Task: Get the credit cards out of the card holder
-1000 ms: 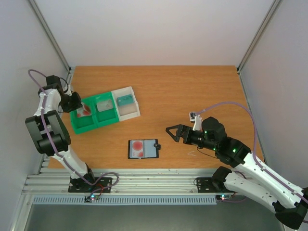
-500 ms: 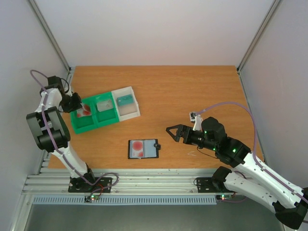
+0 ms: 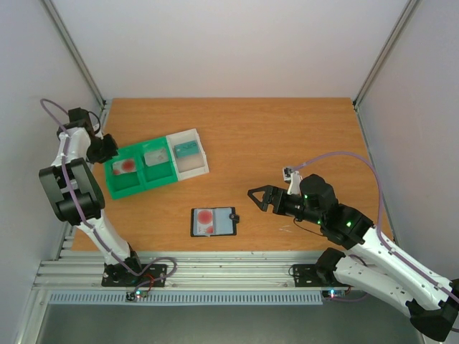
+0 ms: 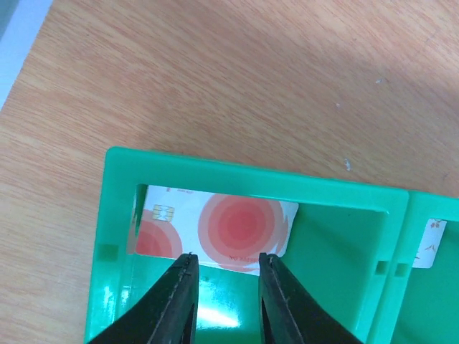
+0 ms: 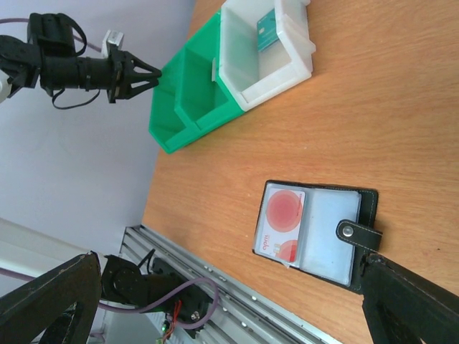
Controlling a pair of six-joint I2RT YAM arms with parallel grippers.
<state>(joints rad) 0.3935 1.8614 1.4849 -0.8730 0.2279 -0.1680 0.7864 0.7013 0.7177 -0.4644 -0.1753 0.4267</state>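
Left wrist view: the green plastic compartment tray (image 4: 115, 215) runs off your bottom and right edges; black fingertips (image 4: 181, 287) of the left gripper (image 4: 226, 259) cover part of the lower edge of the whitish, red-blotched credit card (image 4: 237, 229). Right wrist view: dark fingers (image 5: 409, 301) of the right gripper (image 5: 229, 261) are blurred, cropped at the bottom corners.

Bright even light, soft shadows, pics sharp.

We're looking at the card holder (image 3: 224, 225) lying open and flat on the table (image 3: 287, 136), pale blue-grey pockets facing up, snap tab (image 3: 234, 215) sticking out on its right edge. A whitish card with red blotches (image 3: 205, 218) is sitting in its left pocket. Another red-blotched card (image 4: 215, 233) is lying in the green tray (image 3: 140, 187), in its left end compartment. A teal card (image 3: 186, 149) is resting in the clear-white box (image 3: 198, 166).
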